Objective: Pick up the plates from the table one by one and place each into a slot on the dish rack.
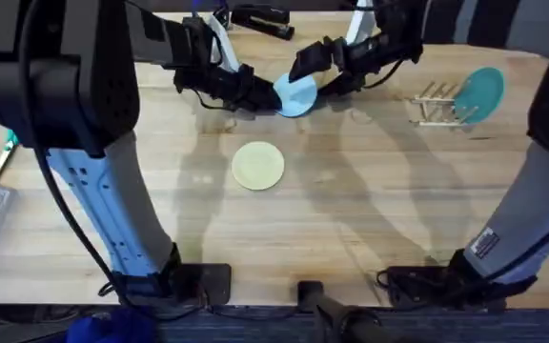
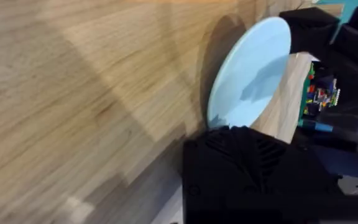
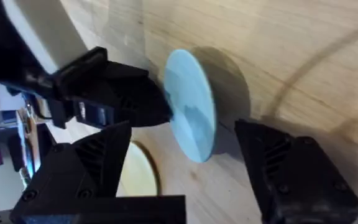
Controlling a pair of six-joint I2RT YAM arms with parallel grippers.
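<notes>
1. Since my left gripper [image 1: 276,94] is clenched on the rim of the light blue plate [image 1: 296,95] and holds it up on edge over the table [image 1: 370,210], well to the left of the dish rack [image 1: 434,105], I judge this step a hand-over to my right gripper [image 1: 315,83].
2. My right fingers [image 3: 278,168] are spread, one on each face of the plate, and neither seems to touch it yet. I'd close them squarely on the two faces, on the rim opposite my left grip, so the disc cannot pivot.
3. My left should let go only once the right pinch is firm. A thin, smooth plate held by one edge will likely slip if both grips are loose at once.
4. I'd keep the plate upright as it is. That already suits a slot between the dowels.
5. On the way to the rack the tabletop looks bare, so my right arm has open room to carry the plate across.
6. A teal plate [image 1: 481,92] already stands at the rack's right end, so I'd aim for a slot to its left and come down from above without knocking it.
7. The pale yellow plate [image 1: 258,165] lies flat farther from the rack, nearer my bases and out of that path.
8. The rack looks light, and a sideways nudge could shift it.
</notes>
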